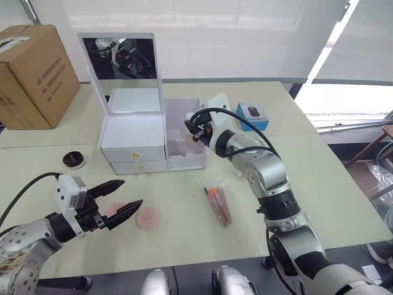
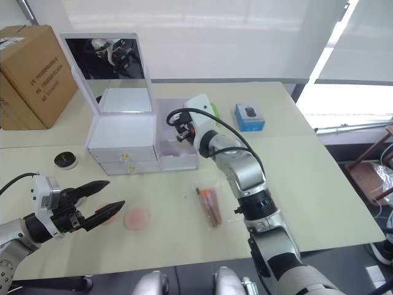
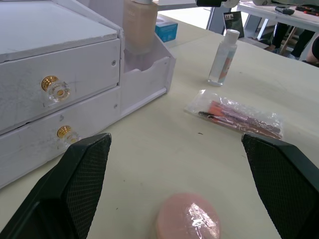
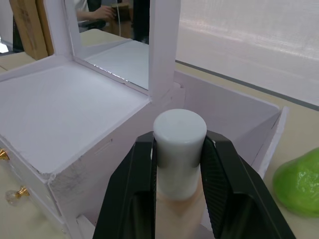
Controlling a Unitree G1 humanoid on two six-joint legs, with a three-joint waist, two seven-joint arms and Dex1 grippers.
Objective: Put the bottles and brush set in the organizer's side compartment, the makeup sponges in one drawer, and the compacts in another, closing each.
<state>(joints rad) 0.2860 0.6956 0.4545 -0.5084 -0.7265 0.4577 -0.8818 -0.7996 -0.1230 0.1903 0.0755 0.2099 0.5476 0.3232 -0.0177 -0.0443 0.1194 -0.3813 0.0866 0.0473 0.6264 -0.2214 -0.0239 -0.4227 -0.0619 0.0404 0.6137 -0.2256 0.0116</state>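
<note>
Right now I'm holding my right gripper (image 4: 178,172) over the side compartment (image 1: 184,132) of the organizer (image 1: 135,138), both fingers pinching a bottle (image 4: 179,149) with a white cap and a beige body. The bottle is standing upright, and its lower part is sitting inside the bin, just beside the drawer block. In the left wrist view that beige bottle is showing behind the compartment's low front divider.

My left gripper (image 1: 121,206) is hovering low over the table (image 1: 184,233) with its fingers spread wide and nothing between them. It's pointing toward the two drawers, both shut, gold knobs (image 3: 54,88) facing out.

One makeup sponge (image 1: 148,217) is lying flat on the table just ahead of my left fingertips; a second pink one (image 1: 114,209) is sitting partly hidden between the fingers. The brush set (image 1: 218,203) is lying in its clear pouch on the table, in front of the side compartment and apart from it. A small clear bottle (image 3: 222,57) is standing upright past the pouch. One compact (image 1: 73,160) is sitting left of the organizer. A blue box (image 1: 252,115) is lying behind my right arm, a cardboard box (image 1: 34,77) at far left.
</note>
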